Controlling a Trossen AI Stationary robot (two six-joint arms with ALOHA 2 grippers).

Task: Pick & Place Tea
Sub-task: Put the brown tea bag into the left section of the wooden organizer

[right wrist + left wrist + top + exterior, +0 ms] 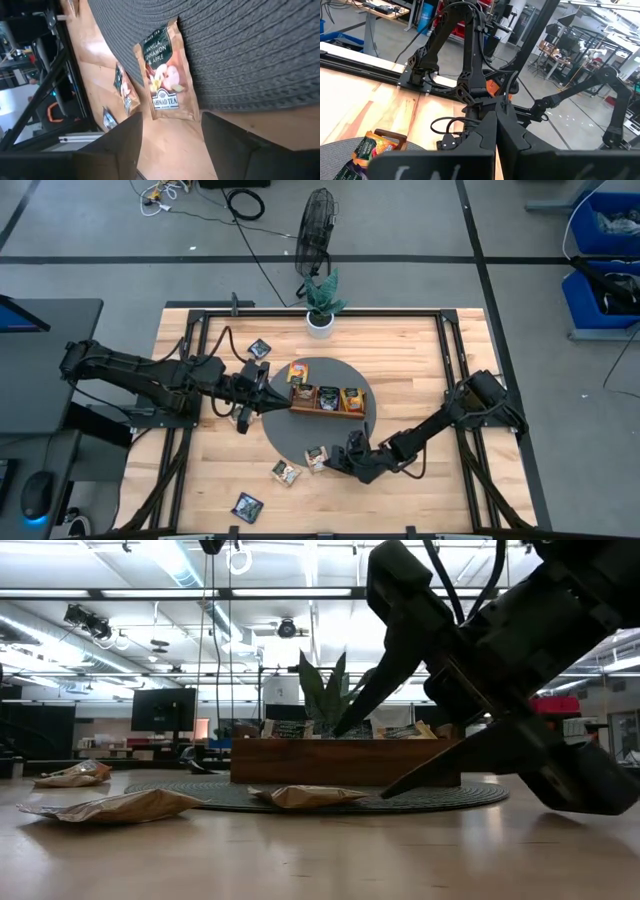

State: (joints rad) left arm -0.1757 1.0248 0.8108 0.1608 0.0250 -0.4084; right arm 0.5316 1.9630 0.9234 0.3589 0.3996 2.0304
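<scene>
A white-green tea sachet (164, 75) printed "Vanilla Cinnamon & Apple" lies flat, partly on the edge of the round grey mat (300, 435) and partly on the wooden table. My right gripper (170, 135) is open and low over the table just right of it (317, 458), with a finger on either side of its near end and touching nothing. My left gripper (270, 392) hovers shut at the left end of the brown wooden tray (325, 411), which holds several sachets. An orange sachet (297, 370) lies by the tray's far left corner.
Loose sachets lie on the wood: a dark one (260, 348) far left of the mat, one (286, 472) next to the targeted sachet, and another (247, 505) near the front edge. A potted plant (322, 305) stands at the far edge. Black frame rails border the table.
</scene>
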